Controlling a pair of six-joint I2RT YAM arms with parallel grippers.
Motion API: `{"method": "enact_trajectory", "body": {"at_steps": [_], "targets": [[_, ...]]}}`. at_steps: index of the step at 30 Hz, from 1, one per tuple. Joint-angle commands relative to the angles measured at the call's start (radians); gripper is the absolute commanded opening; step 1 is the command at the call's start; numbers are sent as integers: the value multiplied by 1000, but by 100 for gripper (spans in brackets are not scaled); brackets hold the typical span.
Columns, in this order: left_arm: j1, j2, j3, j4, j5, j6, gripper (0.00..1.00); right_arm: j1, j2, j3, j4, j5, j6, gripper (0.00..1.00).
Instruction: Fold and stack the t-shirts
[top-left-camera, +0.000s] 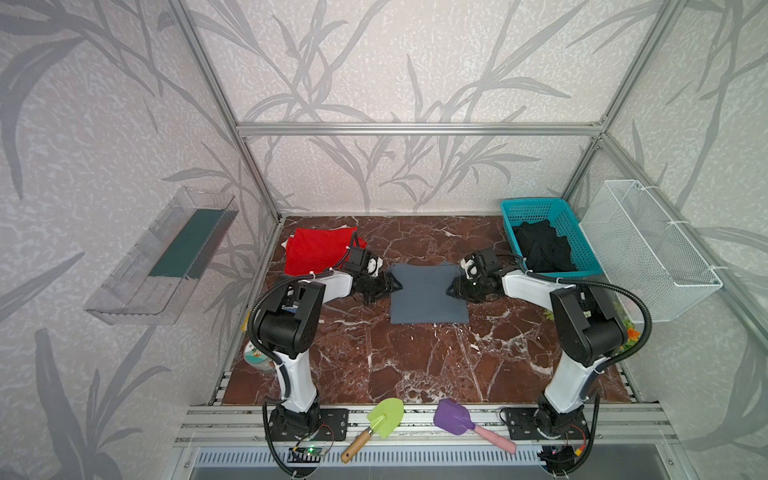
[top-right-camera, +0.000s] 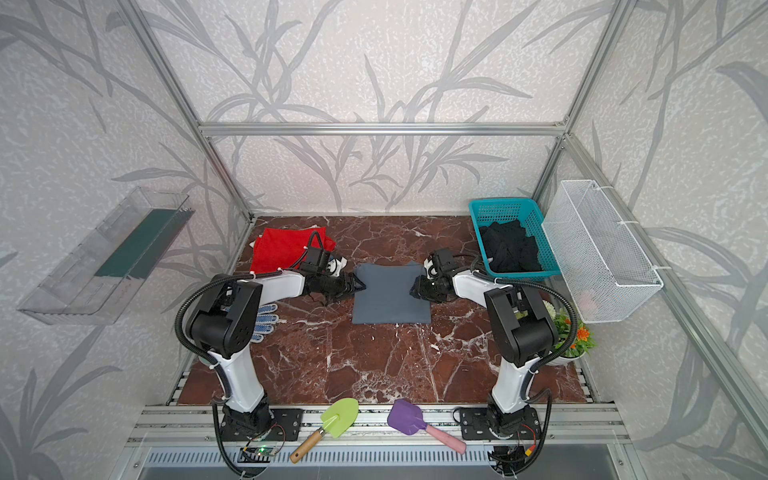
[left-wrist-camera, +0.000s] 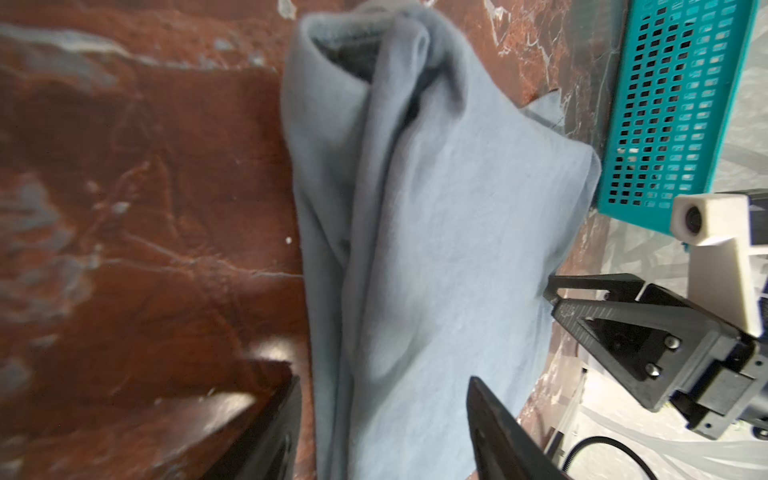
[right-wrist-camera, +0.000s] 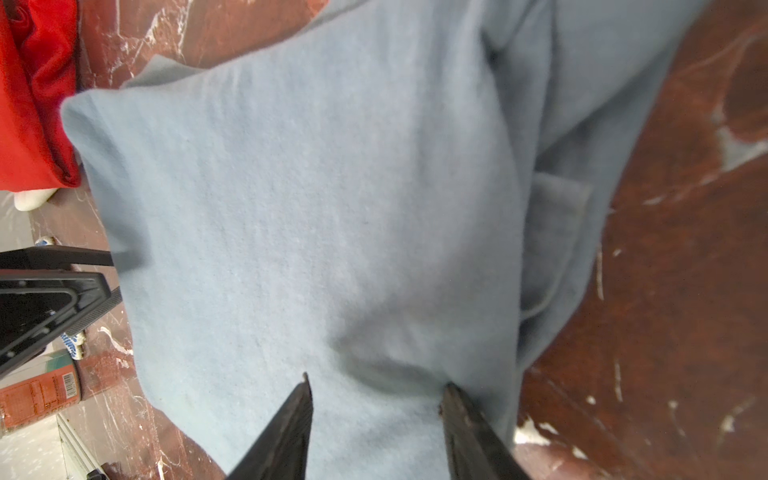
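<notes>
The red t-shirt (top-left-camera: 316, 249) lies folded at the table's (top-left-camera: 374, 365) back left. Just right of it, the left gripper (top-left-camera: 397, 286) sits at the left edge of the grey-blue t-shirt (top-left-camera: 428, 297) (folded to a flat square, mid-table), fingers parted with cloth running between them. The right gripper (top-left-camera: 449, 291) meets the opposite edge, fingers likewise apart, tips on the cloth, and the black t-shirt (top-left-camera: 542, 251) lies heaped in the teal basket (top-left-camera: 532, 204) at the back right.
</notes>
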Motion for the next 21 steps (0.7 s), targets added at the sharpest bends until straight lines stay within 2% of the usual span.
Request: {"method": "enact_trajectory", "body": {"at_steps": [1, 8, 12, 14, 16, 21], "targets": [[-2, 70, -43, -21, 4, -40, 62, -5, 40, -32, -24, 20, -10, 52], [-21, 115, -69, 99, 23, -100, 57, -5, 45, -32, -24, 16, -9, 52], [-38, 143, -46, 134, 6, -111, 49, -6, 41, -33, -27, 15, -10, 52], [-44, 147, -28, 122, -6, -100, 42, -5, 37, -34, -25, 15, -11, 52], [-46, 144, -4, 92, -13, -84, 28, -7, 29, -36, -19, 11, -14, 52], [-44, 100, 128, -167, -85, 29, 4, -8, -48, -50, 31, -22, -36, 52]]}}
